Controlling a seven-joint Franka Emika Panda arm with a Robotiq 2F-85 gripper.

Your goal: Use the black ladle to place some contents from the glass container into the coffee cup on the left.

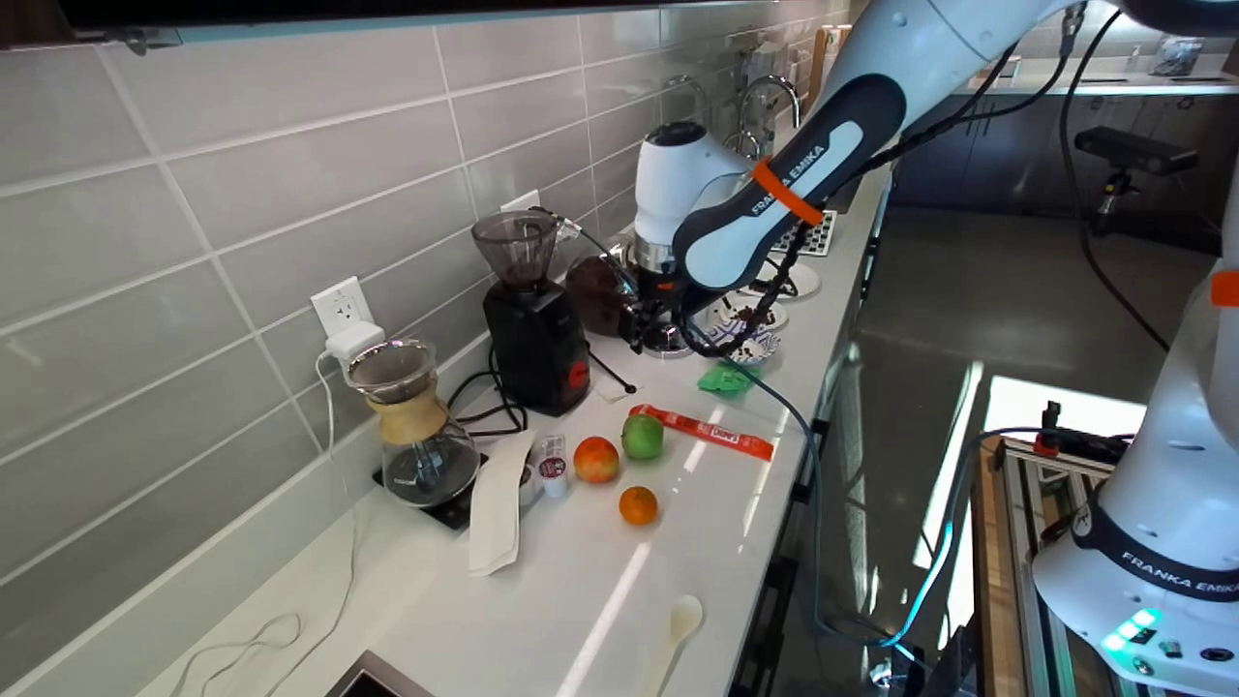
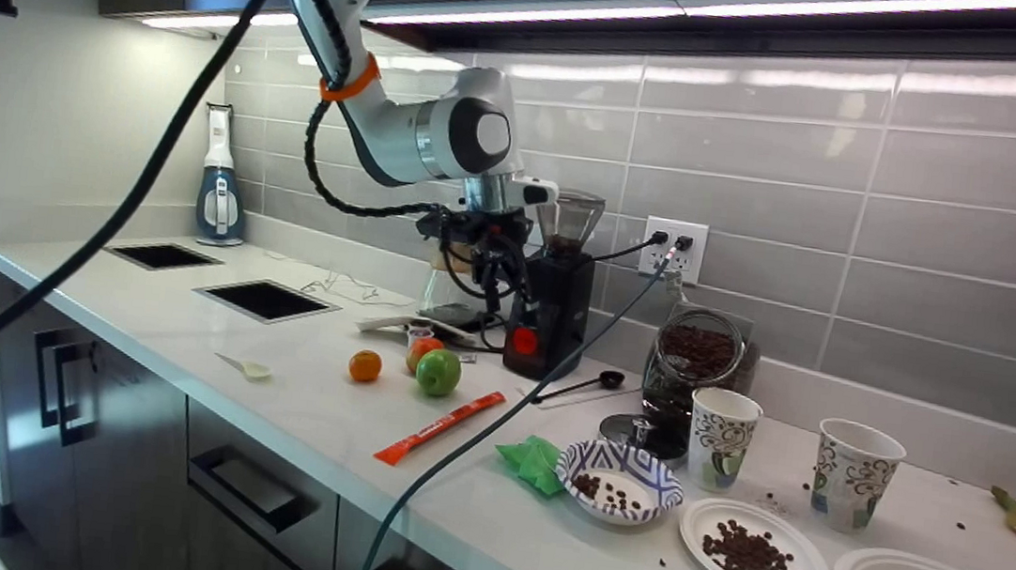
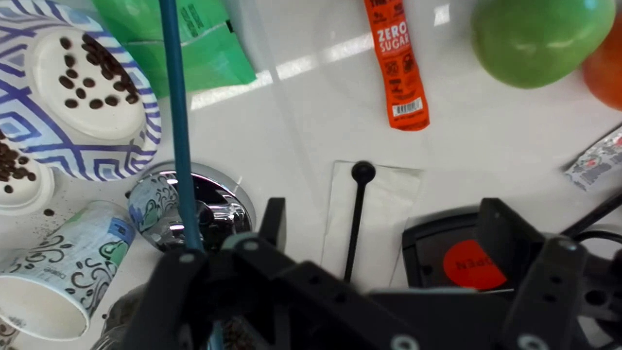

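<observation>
Near the black coffee grinder [image 2: 550,313], the gripper [image 3: 384,204] hangs above the counter [image 2: 299,386] with its two sides spread wide, while the black ladle [image 3: 357,218] lies on white paper [image 3: 388,194] just beside the grinder. Farther from the grinder sits the glass container [image 2: 683,393] with dark beans [image 2: 698,347] inside, and farther still stand the nearer paper cup [image 2: 722,440] and then the more distant paper cup [image 2: 856,477], both upright. In front of the grinder are the green apple [image 2: 438,372] and the red packet [image 2: 439,427], and the patterned bowl [image 2: 664,490], holding loose beans [image 3: 104,61], sits farther from the grinder than either.
</observation>
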